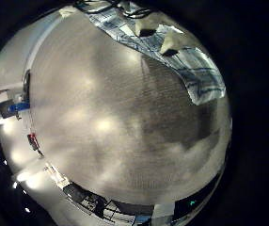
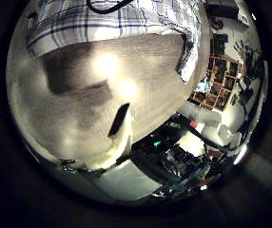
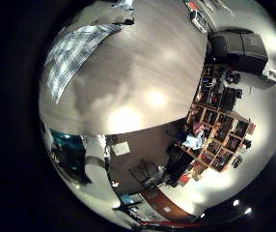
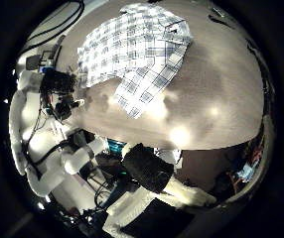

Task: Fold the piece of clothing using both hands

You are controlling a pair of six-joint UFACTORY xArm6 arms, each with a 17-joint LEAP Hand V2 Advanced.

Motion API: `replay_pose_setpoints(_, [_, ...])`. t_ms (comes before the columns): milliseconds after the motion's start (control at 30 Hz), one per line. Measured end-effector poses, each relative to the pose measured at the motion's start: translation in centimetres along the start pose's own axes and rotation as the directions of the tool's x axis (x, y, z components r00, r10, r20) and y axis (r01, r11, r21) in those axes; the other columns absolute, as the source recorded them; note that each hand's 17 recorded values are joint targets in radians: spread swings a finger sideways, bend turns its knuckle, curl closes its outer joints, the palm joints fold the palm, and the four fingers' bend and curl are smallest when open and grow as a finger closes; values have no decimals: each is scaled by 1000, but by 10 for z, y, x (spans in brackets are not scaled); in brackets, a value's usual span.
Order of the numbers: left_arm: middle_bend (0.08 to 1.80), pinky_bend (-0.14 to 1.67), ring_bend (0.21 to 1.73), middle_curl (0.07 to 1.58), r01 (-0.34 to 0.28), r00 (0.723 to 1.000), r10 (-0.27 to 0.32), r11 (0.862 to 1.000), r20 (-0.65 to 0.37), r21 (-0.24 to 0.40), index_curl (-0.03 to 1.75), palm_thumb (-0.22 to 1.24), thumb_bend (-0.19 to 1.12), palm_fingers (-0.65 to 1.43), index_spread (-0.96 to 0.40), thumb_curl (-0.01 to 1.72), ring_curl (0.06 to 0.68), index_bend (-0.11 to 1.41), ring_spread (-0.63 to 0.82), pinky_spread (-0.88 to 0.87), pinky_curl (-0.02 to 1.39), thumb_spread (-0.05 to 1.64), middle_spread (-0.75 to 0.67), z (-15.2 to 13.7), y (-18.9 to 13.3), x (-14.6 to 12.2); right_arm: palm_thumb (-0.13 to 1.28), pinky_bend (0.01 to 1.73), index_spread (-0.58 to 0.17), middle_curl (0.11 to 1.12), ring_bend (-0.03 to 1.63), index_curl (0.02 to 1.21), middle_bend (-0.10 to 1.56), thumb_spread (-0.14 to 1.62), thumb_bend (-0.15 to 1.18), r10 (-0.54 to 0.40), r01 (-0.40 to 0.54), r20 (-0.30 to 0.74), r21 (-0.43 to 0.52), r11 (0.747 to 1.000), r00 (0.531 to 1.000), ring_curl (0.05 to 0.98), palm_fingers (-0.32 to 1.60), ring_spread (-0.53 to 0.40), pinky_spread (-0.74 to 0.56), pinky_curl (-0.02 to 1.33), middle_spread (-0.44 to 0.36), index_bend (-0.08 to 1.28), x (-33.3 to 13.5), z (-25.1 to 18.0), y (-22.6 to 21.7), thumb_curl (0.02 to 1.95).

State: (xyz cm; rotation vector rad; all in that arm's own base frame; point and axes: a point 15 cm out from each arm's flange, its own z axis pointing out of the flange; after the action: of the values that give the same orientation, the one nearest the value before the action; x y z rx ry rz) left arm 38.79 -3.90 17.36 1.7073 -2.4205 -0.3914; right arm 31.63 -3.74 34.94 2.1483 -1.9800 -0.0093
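A checked shirt (image 4: 137, 50) lies spread flat on the table (image 4: 212, 94) in the right thumb side palm view, with one part folded over toward the table's middle. It is well away from that palm. The right little finger side palm view shows the shirt (image 3: 75, 53) far off on the table (image 3: 148, 68). The left thumb side palm view shows the shirt's edge (image 2: 107, 24) closer, on the table (image 2: 74, 81). The left little finger side palm view shows a corner of it (image 1: 186, 61). A hand (image 4: 58, 91) on a white arm stands beside the shirt. The left hand's fingertips touch the shirt's edge.
Bare table (image 1: 116, 122) fills the left little finger side palm view. Shelves full of things (image 3: 215, 116) and dark cases (image 3: 239, 48) stand beyond the table's edge. The shelves (image 2: 212, 85) also show in the left thumb side palm view.
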Motion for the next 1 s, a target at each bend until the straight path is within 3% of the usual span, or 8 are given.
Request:
replay_pose_setpoints(167, [633,229,717,467,13,1000,-12,999,15,-41,487,433,-3,919,-220,338,166,370,-116,-22,329,1018,-198,1,-3,-2,300,765,-407,367,695,296,353,1244,-16,-1,1,-1,0,1000,1000,178,300,-71,243,46,-103,168,0,0,1,249])
replay_pose_setpoints(267, [772,357,892,566,19,1000,-18,999,21,-47,557,526,10,1205,-325,352,258,425,-323,-249,397,1041,-318,-2,-5,-3,301,763,-407,366,696,296,351,1244,-16,-3,3,-1,0,1000,1000,180,303,-70,244,46,-106,167,0,0,1,248])
replay_pose_setpoints(400, [890,587,1081,657,20,1000,-19,998,24,-56,644,667,40,1231,-433,386,359,480,-431,-451,492,1071,-409,-9,-3,-4,301,751,-408,368,697,296,356,1244,-16,-2,2,-1,-1,1000,1000,182,310,-72,243,45,-108,169,1,0,0,248])
replay_pose_setpoints(600, [1011,848,1246,745,9,1000,-9,999,20,-37,782,744,22,1160,-550,439,452,561,-460,-582,617,1093,-475,-32,2,4,310,757,-409,365,714,294,349,1242,-13,-21,21,2,-48,999,1000,187,319,-103,221,48,-116,163,-2,18,-10,249])
replay_pose_setpoints(833, [1084,938,1318,805,-4,1000,5,1000,27,-28,927,763,-13,1077,-624,479,497,595,-458,-629,688,1103,-496,-55,7,14,383,754,-382,368,729,280,348,1183,-16,-101,102,11,-127,987,995,200,254,-149,153,55,-132,143,-14,63,-43,277])
replay_pose_setpoints(1000, [1098,951,1334,829,-5,1000,5,1000,28,-27,1010,763,-15,1055,-654,497,509,580,-455,-645,716,1105,-501,-62,10,14,380,754,-365,369,714,277,341,1125,-26,-156,157,23,-200,967,988,203,215,-143,132,65,-122,157,-33,123,-43,284])
